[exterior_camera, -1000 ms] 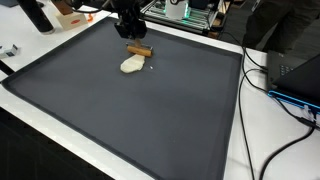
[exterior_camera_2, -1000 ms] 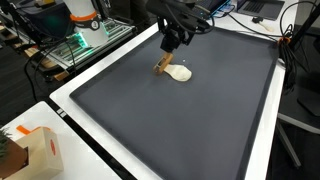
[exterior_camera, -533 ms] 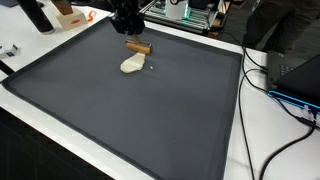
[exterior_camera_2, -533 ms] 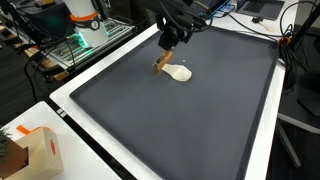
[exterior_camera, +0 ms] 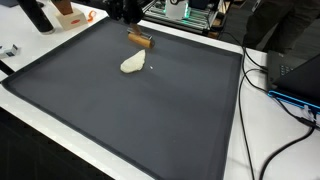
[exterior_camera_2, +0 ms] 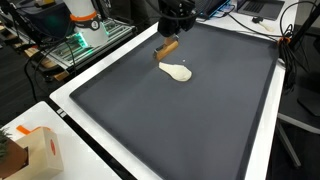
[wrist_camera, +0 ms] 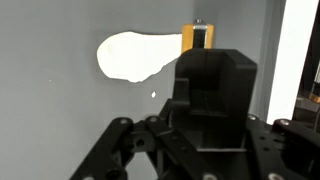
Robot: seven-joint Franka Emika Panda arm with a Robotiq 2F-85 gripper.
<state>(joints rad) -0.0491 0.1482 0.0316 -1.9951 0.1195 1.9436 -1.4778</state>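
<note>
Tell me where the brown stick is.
In both exterior views the brown stick is near the white lump, not touching it, below the end effector.

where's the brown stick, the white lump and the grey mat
brown stick (exterior_camera_2: 167,48), in an exterior view, middle of its length
white lump (exterior_camera_2: 178,72), in an exterior view, its wide middle
grey mat (exterior_camera_2: 180,130), in an exterior view, bare part

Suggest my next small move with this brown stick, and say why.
Probably a short straight lift with the grip as it is. In an exterior view the gripper seems shut on the brown stick, which hangs tilted, its low end close over the dark mat and near the white lump. Moving sideways at this height might drag the stick or knock the lump.
</note>
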